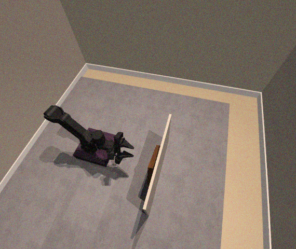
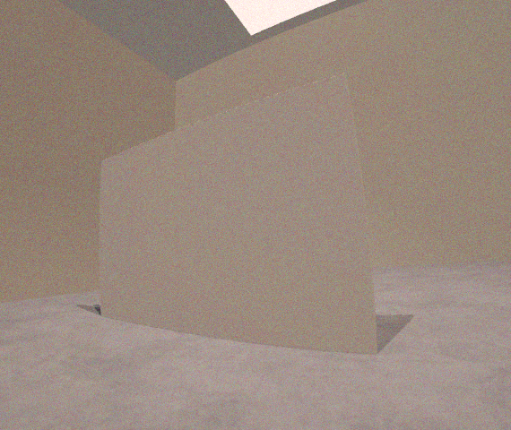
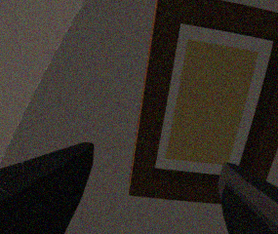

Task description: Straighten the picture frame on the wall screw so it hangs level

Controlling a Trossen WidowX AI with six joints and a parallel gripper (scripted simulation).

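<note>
From afar I had the black two-fingered gripper (image 1: 133, 151) (image 3: 157, 155) partly open and holding nothing, pointing toward three o'clock in the top view, short of the dark brown rectangular picture frame (image 1: 153, 157) (image 3: 145, 114) hanging on the upright pale panel (image 1: 157, 162) (image 2: 237, 222) (image 3: 110, 83), with levelling and release seemingly still to do.

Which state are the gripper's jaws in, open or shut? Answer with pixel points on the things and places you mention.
Open: the top view shows a gap between the jaws, both tips short of the picture frame (image 1: 153, 157) (image 3: 148, 122).

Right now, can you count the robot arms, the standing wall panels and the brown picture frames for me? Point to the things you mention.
Black jointed robot arm (image 1: 74, 127): 1
Upright pale wall panel (image 1: 157, 161) (image 2: 237, 222): 1
Dark brown rectangular picture frame (image 1: 153, 157) (image 3: 145, 122): 1
Total: 3
</note>
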